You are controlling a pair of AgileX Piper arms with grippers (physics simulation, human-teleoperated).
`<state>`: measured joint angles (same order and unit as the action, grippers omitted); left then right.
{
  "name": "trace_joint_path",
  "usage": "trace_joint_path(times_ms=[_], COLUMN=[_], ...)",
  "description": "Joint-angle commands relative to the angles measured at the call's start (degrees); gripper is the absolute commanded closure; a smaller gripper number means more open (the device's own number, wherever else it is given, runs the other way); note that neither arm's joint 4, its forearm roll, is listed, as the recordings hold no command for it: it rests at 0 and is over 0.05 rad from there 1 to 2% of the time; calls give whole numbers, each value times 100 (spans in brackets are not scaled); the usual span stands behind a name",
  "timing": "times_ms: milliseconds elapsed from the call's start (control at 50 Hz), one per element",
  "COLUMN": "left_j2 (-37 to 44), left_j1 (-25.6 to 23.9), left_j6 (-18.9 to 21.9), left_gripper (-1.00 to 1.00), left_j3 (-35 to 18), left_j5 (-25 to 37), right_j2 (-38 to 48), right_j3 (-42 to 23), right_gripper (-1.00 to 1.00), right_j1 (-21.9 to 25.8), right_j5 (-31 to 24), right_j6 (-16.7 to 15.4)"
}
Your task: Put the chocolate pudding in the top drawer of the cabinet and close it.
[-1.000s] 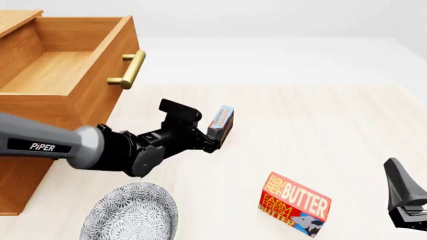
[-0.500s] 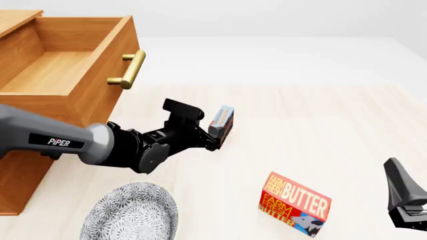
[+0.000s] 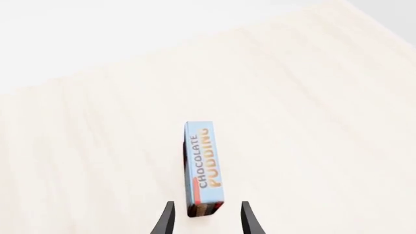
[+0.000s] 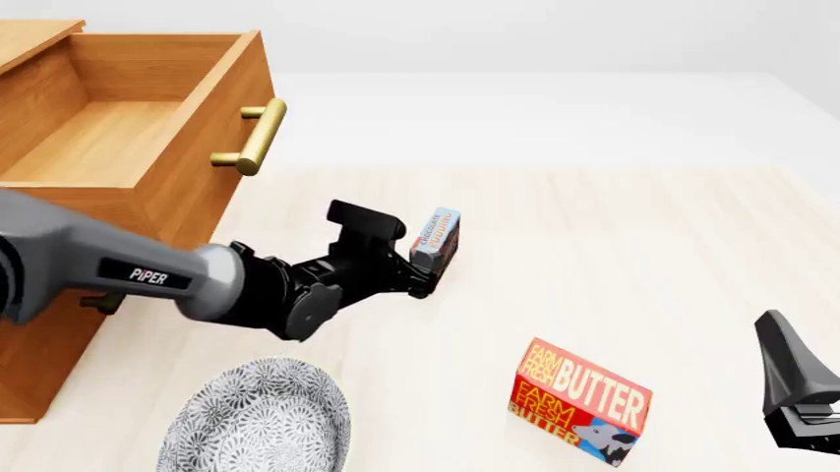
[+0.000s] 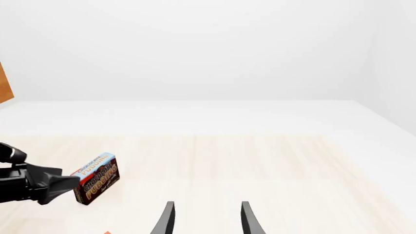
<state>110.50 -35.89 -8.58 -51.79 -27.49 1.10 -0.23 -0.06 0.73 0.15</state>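
1. My left hand (image 4: 417, 264) has crept forward along the counter (image 4: 630, 246) over the last second; its fingers are spread and now straddle the near end of the chocolate pudding (image 4: 436, 239), not yet clamped.
2. The pudding box has not shifted: it stands on its long edge on the counter, light-blue face up, well short of the top drawer (image 4: 118, 138).
3. That drawer of the cabinet (image 4: 53, 295) is pulled out and bare inside, so I judge closing on the box comes next.
4. My right hand (image 4: 801, 393) waits spread at the counter's right, near the BUTTER box (image 4: 580, 401).
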Motion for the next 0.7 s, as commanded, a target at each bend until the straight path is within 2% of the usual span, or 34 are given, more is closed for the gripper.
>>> trace_joint_path(times_ms=[20, 700], left_j2=[167, 546], left_j1=[33, -44], left_j6=[-31, -204], left_gripper=[-100, -100], left_j3=[-120, -369], left_j5=[-7, -67], right_j2=[0, 1], right_j3=[0, 0], right_gripper=[-100, -100], right_j1=[-1, 0], right_j5=[0, 0], right_j6=[-1, 0])
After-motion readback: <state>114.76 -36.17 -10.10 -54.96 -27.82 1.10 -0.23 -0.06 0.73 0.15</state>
